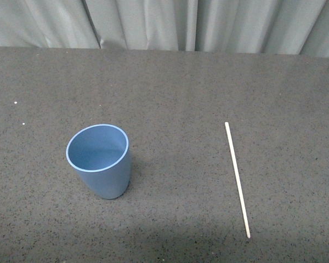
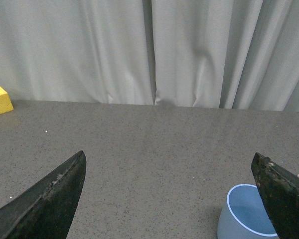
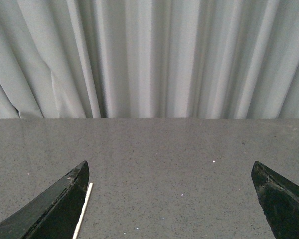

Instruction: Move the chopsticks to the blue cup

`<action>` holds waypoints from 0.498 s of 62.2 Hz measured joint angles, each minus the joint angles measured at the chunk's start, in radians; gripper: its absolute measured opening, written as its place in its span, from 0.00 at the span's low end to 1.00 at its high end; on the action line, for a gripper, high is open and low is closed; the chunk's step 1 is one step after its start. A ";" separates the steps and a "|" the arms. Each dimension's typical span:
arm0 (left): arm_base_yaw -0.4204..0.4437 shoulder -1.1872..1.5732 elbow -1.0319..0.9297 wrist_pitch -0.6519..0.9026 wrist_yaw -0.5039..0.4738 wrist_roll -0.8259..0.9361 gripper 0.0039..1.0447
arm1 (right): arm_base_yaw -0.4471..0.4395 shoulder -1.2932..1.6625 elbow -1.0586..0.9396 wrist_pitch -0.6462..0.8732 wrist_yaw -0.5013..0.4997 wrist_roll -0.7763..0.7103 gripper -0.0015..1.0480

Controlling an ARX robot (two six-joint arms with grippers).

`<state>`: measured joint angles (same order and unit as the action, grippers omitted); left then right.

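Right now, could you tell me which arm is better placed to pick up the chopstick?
Probably the right. The chopstick lies on the right side of the table and shows close beside the open right gripper. The open left gripper hangs nearer the cup.

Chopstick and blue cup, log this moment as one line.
chopstick: lying flat, untouched | blue cup: upright, empty | left claw: open | right claw: open
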<state>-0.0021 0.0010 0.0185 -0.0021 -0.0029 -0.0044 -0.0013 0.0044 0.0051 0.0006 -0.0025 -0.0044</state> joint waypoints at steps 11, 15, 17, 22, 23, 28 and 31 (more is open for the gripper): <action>0.000 0.000 0.000 0.000 0.003 0.000 0.94 | 0.000 0.000 0.000 0.000 0.002 0.000 0.91; 0.000 0.000 0.000 0.000 0.003 0.000 0.94 | 0.000 0.000 0.000 0.000 0.002 0.000 0.91; 0.000 0.000 0.000 0.000 0.003 0.000 0.94 | 0.000 0.000 0.000 0.000 0.001 0.000 0.91; 0.000 0.000 0.000 0.000 0.002 0.000 0.94 | 0.000 0.000 0.000 0.000 0.001 0.000 0.91; 0.000 0.000 0.000 0.000 0.002 0.000 0.94 | 0.000 0.000 0.000 0.000 0.001 0.000 0.91; 0.000 0.000 0.000 0.000 0.003 0.000 0.94 | 0.000 0.000 0.000 0.000 0.001 0.000 0.91; 0.000 0.000 0.000 0.000 0.003 0.000 0.94 | 0.000 0.000 0.000 0.000 0.002 0.000 0.91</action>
<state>-0.0021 0.0010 0.0185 -0.0021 0.0002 -0.0044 -0.0013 0.0044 0.0051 0.0006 -0.0010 -0.0040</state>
